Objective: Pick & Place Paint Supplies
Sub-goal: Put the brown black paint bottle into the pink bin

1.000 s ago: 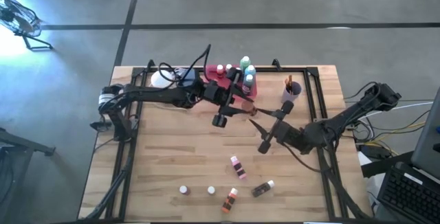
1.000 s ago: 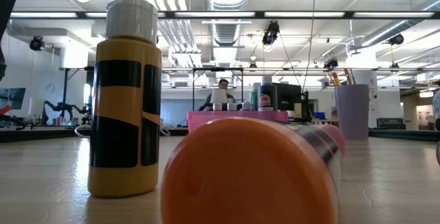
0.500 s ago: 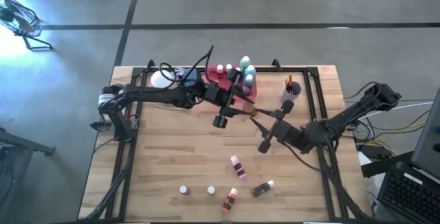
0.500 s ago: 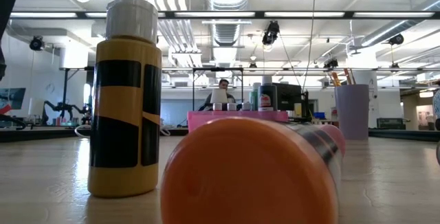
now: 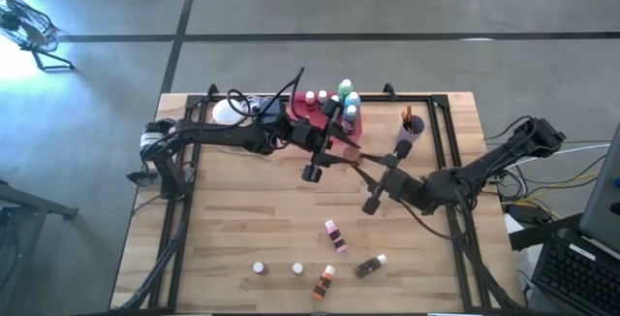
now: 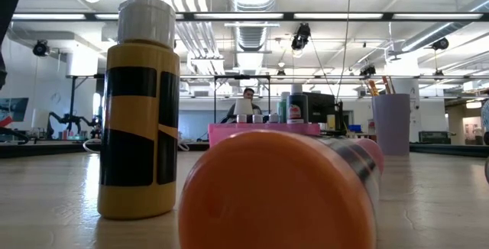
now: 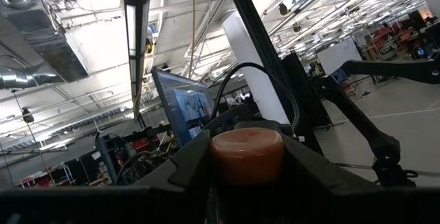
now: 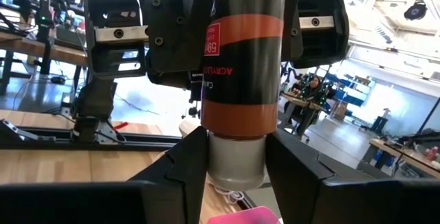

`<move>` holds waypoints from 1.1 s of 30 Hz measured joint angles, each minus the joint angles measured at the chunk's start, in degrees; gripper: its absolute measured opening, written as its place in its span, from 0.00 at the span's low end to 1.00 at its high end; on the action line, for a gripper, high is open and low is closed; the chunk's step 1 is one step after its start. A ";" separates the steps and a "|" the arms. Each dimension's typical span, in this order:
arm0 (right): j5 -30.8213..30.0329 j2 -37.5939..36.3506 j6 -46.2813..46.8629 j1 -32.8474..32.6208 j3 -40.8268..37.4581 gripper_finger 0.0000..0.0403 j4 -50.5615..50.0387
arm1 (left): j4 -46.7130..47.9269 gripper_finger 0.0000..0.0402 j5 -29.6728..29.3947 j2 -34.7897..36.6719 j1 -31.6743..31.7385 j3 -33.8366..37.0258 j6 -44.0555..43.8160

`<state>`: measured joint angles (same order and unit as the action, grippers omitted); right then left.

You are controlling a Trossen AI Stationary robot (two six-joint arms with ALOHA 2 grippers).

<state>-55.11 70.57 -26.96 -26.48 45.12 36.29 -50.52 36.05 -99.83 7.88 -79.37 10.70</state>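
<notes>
Hardly closer now than before: right gripper pinching orange paint bottle by its cap; left gripper clamps its body, beside pink tray.

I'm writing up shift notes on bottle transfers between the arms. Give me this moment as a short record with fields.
stage: apparent mid-air handover, above the table's middle
item: orange-banded bottle with white cap
left gripper: shut on the bottle's base end
right gripper: at the cap end; grip not confirmed
loose bottles: five, on the wooden table nearer the front edge
pink tray: several bottles standing in it
purple cup: holds brushes
</notes>
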 joint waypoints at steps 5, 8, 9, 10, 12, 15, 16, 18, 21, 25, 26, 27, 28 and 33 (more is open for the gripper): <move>0.03 0.00 0.79 0.24 -0.01 0.34 -0.11 | 0.03 0.35 -0.02 0.00 -0.01 0.00 -0.10; -0.14 0.02 0.91 0.24 -0.02 0.33 -0.13 | 0.17 0.36 0.27 -0.04 -0.07 0.00 -0.09; -0.16 0.02 1.14 0.24 -0.02 0.32 -0.13 | 0.22 0.36 0.50 -0.04 -0.07 0.00 -0.23; -0.16 0.04 1.14 0.24 -0.04 0.30 -0.24 | 0.48 0.37 0.68 -0.04 -0.05 0.00 -0.24; -0.36 0.04 1.14 0.24 -0.04 0.27 -0.58 | 1.06 0.38 0.92 -0.04 -0.04 0.00 -0.22; -1.00 0.04 1.19 0.24 -0.04 0.27 -1.25 | 1.59 0.42 1.08 -0.04 -0.04 -0.02 -1.14; -2.05 0.04 1.06 0.23 -0.04 0.27 -1.46 | 1.74 0.42 1.09 -0.04 -0.01 -0.02 -1.57; -4.16 0.04 0.75 0.19 -0.04 0.27 -2.07 | 2.15 0.44 1.00 0.00 0.04 0.00 -2.21; -5.73 0.04 0.65 0.19 -0.01 0.30 -2.76 | 3.76 0.44 0.87 0.87 0.25 0.00 -2.46; -6.41 0.04 0.28 0.21 0.13 0.29 -2.91 | 8.91 0.44 1.01 3.34 1.23 0.00 -2.33; -6.75 0.04 0.11 0.24 0.13 0.28 -2.98 | 10.00 0.44 1.19 4.06 1.63 0.00 -2.30; -7.32 0.04 -0.01 0.24 0.13 0.27 -3.19 | 11.36 0.44 1.38 5.00 2.03 0.00 -2.33; -7.96 0.04 -0.04 0.24 0.13 0.27 -3.23 | 12.75 0.44 1.44 5.95 2.45 -0.01 -2.37; -9.50 0.04 -0.67 0.21 0.13 0.27 -3.57 | 21.00 0.44 1.46 9.92 4.18 -0.13 -2.85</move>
<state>-64.61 70.61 -27.63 -26.26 45.25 32.72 -29.53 37.51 -89.91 12.06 -79.50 7.85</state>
